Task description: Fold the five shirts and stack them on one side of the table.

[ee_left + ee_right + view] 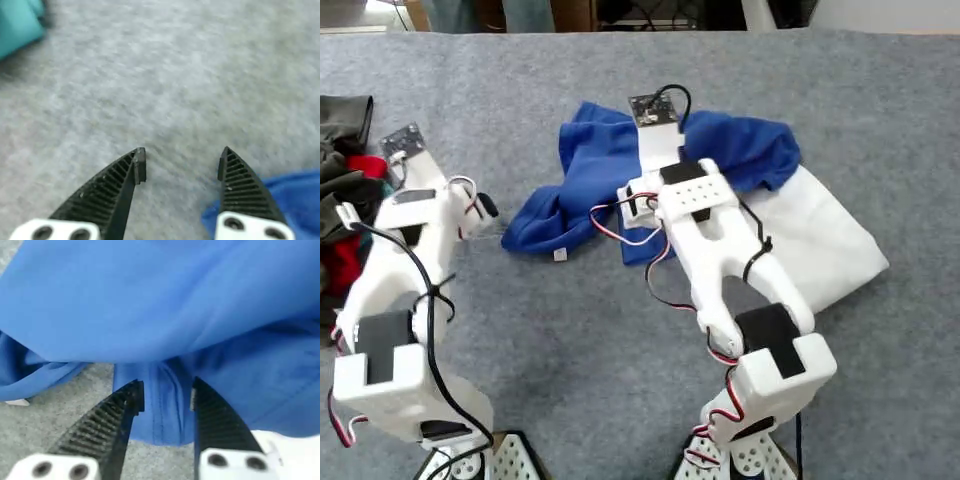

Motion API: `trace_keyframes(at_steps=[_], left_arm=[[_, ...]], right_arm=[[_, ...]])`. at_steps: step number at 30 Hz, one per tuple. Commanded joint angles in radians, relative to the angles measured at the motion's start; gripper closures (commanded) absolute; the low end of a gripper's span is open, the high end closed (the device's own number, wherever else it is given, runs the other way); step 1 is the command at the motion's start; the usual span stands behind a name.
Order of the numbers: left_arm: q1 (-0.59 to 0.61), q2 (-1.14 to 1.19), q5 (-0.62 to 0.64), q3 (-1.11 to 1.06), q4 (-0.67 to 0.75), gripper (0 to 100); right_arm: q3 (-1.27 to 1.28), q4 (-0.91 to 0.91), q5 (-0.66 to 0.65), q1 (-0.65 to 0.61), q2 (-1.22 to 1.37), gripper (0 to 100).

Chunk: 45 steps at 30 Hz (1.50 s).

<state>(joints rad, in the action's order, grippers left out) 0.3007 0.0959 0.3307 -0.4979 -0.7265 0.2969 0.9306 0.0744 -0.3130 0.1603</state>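
A crumpled blue shirt (pixel 590 170) lies mid-table, partly over a white shirt (pixel 820 240) spread to its right. My right gripper (pixel 165 395) is down at the blue shirt (pixel 165 305), partly open, with a hem fold between its fingers. From above this gripper (pixel 635 205) sits over the shirt's near edge. A corner of the white shirt (pixel 295 455) shows beside it. My left gripper (pixel 182 162) is open and empty above bare grey cloth, with the blue shirt's left tip (pixel 295 200) close by. From above it (pixel 483 208) is just left of that tip.
A pile of dark, red and teal shirts (pixel 345 170) sits at the table's left edge; its teal one (pixel 17 25) appears in the left wrist view. The grey table cover (pixel 570 330) is bare in front of the blue shirt and along the far side.
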Motion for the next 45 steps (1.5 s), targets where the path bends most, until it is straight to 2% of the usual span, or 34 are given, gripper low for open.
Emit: trace_keyframes(at_steps=[1,5,14,28,45], left_arm=[[0.077,0.031,-0.005,0.145,-0.077,75],[0.134,0.091,-0.006,0.194,-0.087,75],[0.099,0.1,-0.035,0.2,-0.089,75],[0.093,0.101,-0.041,0.199,-0.089,75],[0.096,0.101,-0.041,0.199,-0.089,75]], right_arm=[[-0.002,-0.015,-0.003,-0.014,-0.005,84.7],[0.001,0.04,-0.003,-0.014,-0.005,84.7],[0.022,0.144,0.003,-0.012,-0.051,85.0],[0.165,-0.009,0.006,-0.012,-0.099,85.0],[0.157,-0.025,0.003,-0.012,-0.025,85.0]])
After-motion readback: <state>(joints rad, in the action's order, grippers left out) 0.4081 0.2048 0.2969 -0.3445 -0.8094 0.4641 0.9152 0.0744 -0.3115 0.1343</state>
